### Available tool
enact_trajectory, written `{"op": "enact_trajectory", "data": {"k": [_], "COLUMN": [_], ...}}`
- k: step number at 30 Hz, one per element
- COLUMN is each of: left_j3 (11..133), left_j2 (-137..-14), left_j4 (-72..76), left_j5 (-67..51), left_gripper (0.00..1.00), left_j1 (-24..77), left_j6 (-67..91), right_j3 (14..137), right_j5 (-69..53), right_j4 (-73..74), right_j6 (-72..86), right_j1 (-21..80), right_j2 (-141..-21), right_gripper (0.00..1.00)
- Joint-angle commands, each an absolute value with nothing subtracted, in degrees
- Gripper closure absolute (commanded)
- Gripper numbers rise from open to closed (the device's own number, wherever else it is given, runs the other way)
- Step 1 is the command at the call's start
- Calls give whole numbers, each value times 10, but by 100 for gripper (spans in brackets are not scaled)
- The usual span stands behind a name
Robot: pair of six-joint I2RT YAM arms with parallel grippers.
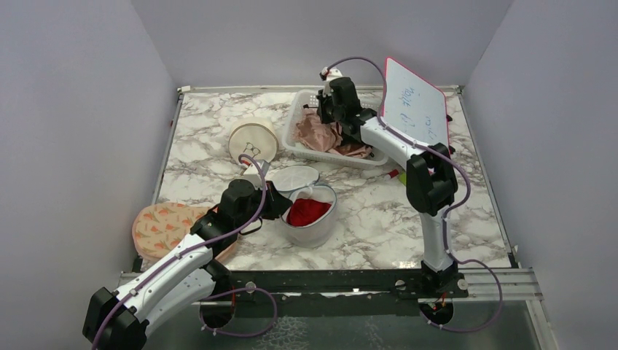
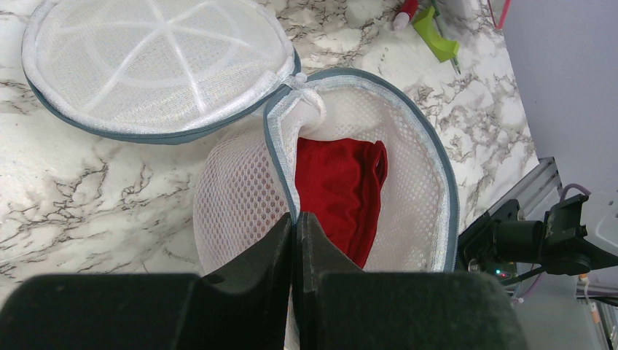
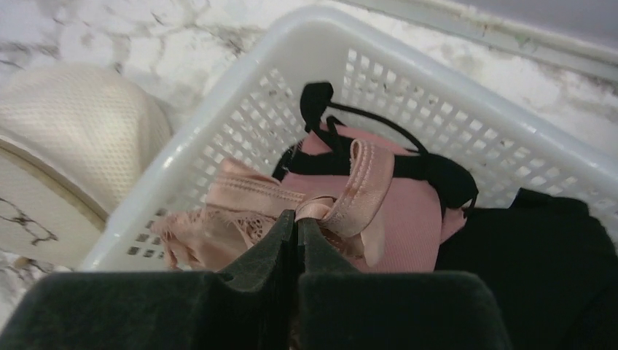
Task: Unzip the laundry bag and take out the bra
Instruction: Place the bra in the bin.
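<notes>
**Bag held open, bra yet to come out.** The left gripper (image 2: pixel 295 217) has its jaws pressed together on the near rim of the laundry bag (image 2: pixel 233 182). They pinch the grey-blue zip edge, apparently to keep the soft mesh drum steady and its mouth open.

The bag stands upright, unzipped almost all the way round. Its round mesh lid (image 2: pixel 157 62) is flipped back above the marble table (image 2: pixel 95 197) and joined to the bag only at the far rim. Inside the bag, just past the pinched rim, lies the red bra (image 2: pixel 339 189), bunched low and not yet lifted.

The right gripper (image 3: pixel 296 219) hangs well apart from the bag, over the white basket (image 3: pixel 211 146) beyond it. Its jaws are closed, with the tips against a pink strap (image 3: pixel 364 189) on the heaped underwear. Whether the strap is actually pinched cannot be told from this angle.

A cream round case (image 3: pixel 80 124) stands beyond the bag, beside the basket. A flat peach pouch (image 1: pixel 164 222) lies to the bag's left.

Lifting the bra out looks like the remaining step, and it probably falls to the right arm, which would first have to travel to the bag's mouth.
</notes>
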State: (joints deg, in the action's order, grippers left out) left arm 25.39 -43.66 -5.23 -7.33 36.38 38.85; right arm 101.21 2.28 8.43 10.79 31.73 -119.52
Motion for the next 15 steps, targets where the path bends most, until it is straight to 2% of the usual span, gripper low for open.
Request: {"op": "enact_trajectory", "data": {"k": [1,6,11,13,15], "left_j3": [271,270,274,274,275], "left_j2": [-430,-431,-433,-433,-435], "left_j4": [-49,-48,-50,-48,-47], "left_j5": [-81,-80,-80,-77,-75], "left_gripper": [100,100,100,100,100], "left_j1": [365,365,365,364,365], "left_j6": [383,384,381,380,378], "right_j3": [1002,962,988,999,1004], "right_j5": [23,7,24,32,35], "right_j4": [118,99,133,155,179], "right_j6": [81,89,62,51,42], "right_j1": [314,314,314,314,314], "right_j2": [-1243,-1248,-1243,-1231,-1213], "right_gripper": [99,99,98,90,76]}}
